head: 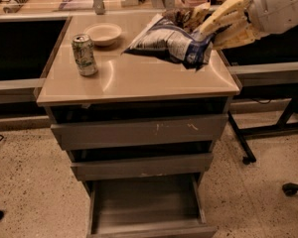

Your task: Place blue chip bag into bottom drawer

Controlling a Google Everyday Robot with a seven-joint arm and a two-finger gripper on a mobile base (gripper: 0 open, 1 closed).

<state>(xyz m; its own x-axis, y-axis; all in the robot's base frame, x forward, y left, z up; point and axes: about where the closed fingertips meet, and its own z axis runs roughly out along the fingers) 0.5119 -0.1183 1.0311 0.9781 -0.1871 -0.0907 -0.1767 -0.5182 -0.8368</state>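
The blue chip bag [169, 42] is dark blue with white patches and hangs lifted above the right back part of the cabinet top. My gripper [216, 26] comes in from the upper right and is shut on the bag's right end, its pale fingers [228, 11] pinching the foil. The bottom drawer [146, 207] is pulled out below the two scuffed grey drawers, showing an empty shallow tray, far below and to the left of the bag.
A green-and-white can [84, 54] and a small bowl [103, 33] stand on the tan cabinet top [139, 81] at the left. A brown snack bag [186, 16] lies behind the blue one. Dark desk legs [268, 128] stand at the right.
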